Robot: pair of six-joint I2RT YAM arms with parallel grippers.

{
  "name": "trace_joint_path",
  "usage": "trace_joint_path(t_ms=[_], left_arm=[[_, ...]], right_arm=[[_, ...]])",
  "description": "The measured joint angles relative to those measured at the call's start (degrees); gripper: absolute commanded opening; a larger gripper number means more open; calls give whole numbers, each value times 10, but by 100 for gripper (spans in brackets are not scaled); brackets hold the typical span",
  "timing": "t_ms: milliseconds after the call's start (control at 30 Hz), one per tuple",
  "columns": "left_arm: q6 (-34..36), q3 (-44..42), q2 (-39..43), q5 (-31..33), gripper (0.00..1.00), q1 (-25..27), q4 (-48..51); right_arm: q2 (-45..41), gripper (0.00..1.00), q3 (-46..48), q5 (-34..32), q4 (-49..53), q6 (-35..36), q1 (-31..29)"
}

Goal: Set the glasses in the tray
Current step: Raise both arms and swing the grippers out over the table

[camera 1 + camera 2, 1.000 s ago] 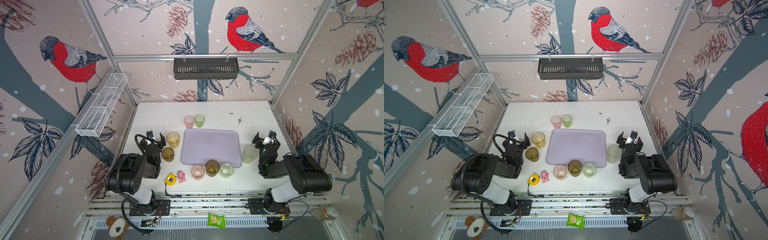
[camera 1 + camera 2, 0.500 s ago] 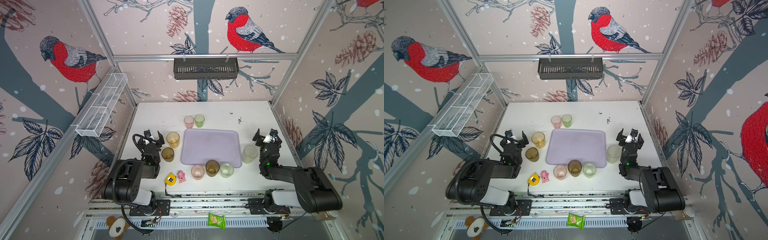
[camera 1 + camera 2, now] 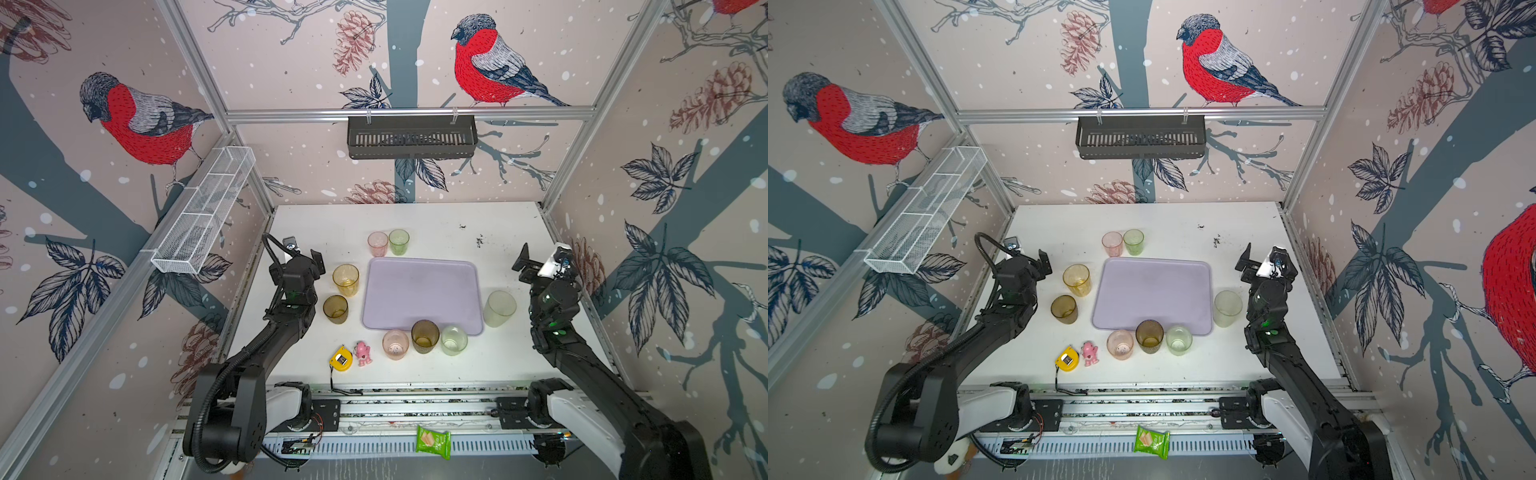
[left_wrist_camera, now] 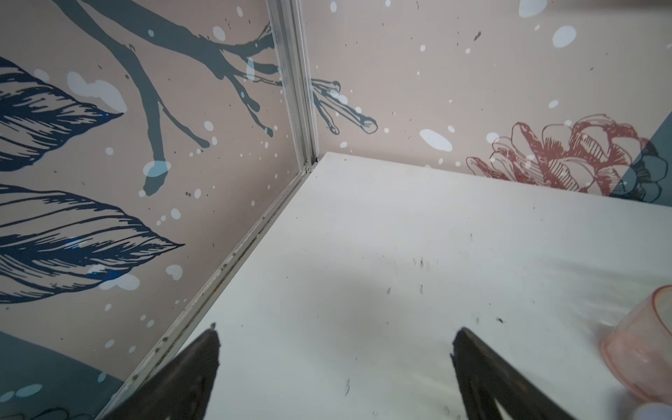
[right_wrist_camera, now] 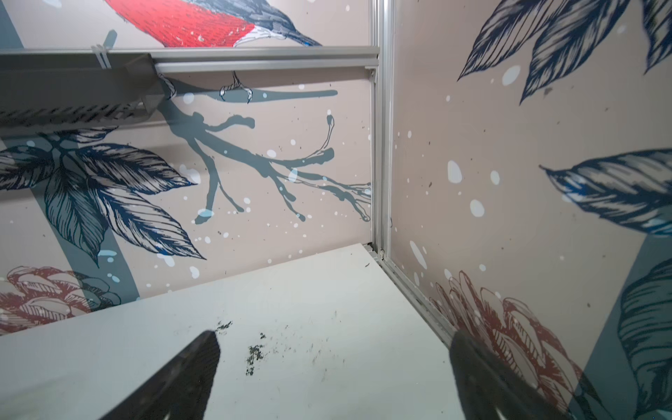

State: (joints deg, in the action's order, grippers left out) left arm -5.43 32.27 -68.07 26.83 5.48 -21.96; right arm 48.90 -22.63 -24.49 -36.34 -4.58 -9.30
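The left wrist view crops the pink glass [image 4: 643,349] standing just beyond the tray [image 3: 419,291]. The right wrist view shows the black slatted basket [image 5: 69,94] blurred and cropped.

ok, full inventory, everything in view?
tray: 1, lavender, centre, empty
amber glass: 1, amber, left of tray
brown glasses: 2, brown, left and front of tray
pink glasses: 2, pink, behind and front
green glasses: 2, green, behind and front
frosted glass: 1, whitish, right of tray
tape measure: 1, yellow, front left
toy figure: 1, pink, beside it
slatted basket: 1, black, back rail
wire basket: 1, white, left wall
snack packet: 1, green, front rail
left gripper: 1, black, open, empty
right gripper: 1, black, open, empty
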Motion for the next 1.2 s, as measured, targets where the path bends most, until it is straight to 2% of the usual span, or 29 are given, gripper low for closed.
trace_joint_path(t_ms=[233,400,533,767,1200], left_arm=[[-50,109,43,-68,99,4,202],[-106,204,53,-112,99,11,344],[-156,278,43,-143,98,14,463],[-198,336,30,-176,98,53,597],[-260,459,-30,-221,98,148,737]], right_arm=[[-19,100,-176,-9,262,-18,-4],[-20,100,-242,12,385,-36,-15],[-20,100,-275,33,451,-48,-19],[16,100,-334,76,526,-74,-34],[141,100,-515,121,651,-72,-103]])
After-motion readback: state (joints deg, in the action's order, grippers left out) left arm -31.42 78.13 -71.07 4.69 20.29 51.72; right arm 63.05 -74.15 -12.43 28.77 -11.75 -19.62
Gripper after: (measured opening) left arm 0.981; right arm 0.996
